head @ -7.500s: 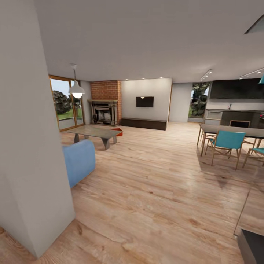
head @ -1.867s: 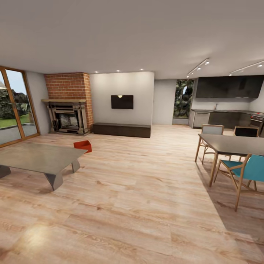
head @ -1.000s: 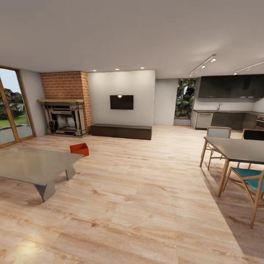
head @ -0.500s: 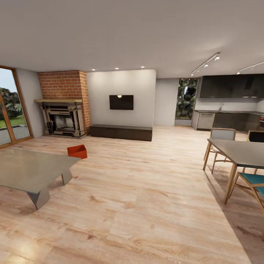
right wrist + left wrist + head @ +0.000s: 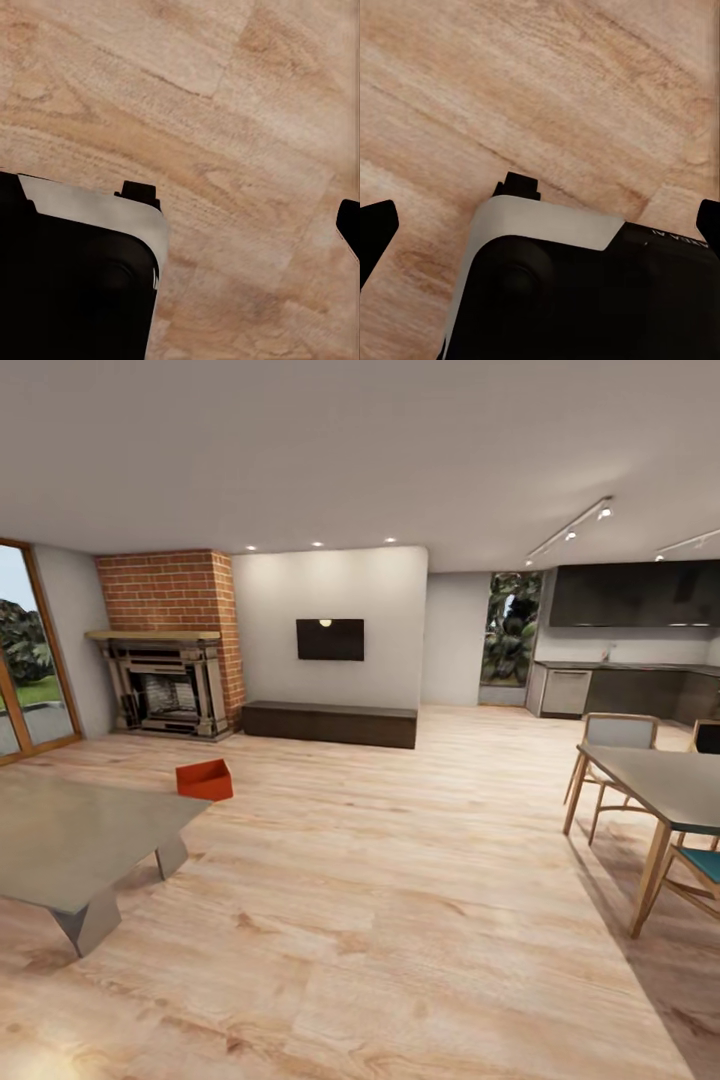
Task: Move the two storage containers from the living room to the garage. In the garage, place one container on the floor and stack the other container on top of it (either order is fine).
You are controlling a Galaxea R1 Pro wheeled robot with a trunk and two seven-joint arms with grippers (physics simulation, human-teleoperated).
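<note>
Still rolling into the living room; my view has closed in over the last seconds, so the bin (image 5: 205,779) now sits larger, on the wood floor (image 5: 400,880) past the coffee table (image 5: 70,840) corner, fireplace (image 5: 165,695) behind. It's far ahead of both hands. Second bin not spotted yet. Left gripper (image 5: 540,232) spread wide, empty; right gripper the same. Nothing picked up yet.

Brick fireplace (image 5: 165,685), low grey coffee table (image 5: 70,840), light wood-plank flooring (image 5: 400,920).
</note>
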